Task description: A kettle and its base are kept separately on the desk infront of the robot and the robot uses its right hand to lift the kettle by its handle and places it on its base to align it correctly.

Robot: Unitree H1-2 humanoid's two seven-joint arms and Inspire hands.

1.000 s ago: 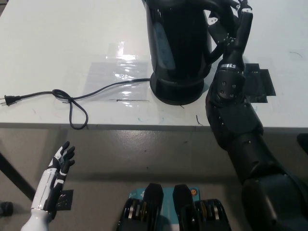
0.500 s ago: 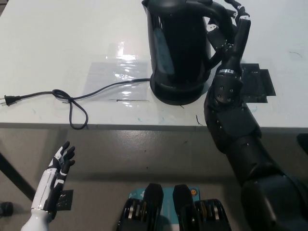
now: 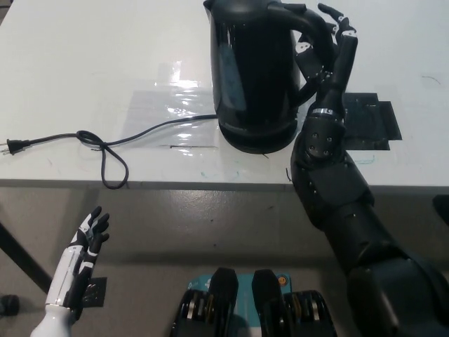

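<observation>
A white desk is spanning the upper view, with grey floor lying below its front edge. At lower left, the white left hand is resting off the desk, fingers apart, holding nothing. A power cord is running right to the base, on which the upright kettle is sitting. Its handle is facing right, toward the nearer black right hand, whose fingers are curled around the handle.

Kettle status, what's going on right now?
Right hand curled around handle. Left hand open, idle below desk. Kettle seated on base. Nothing blocking.
</observation>
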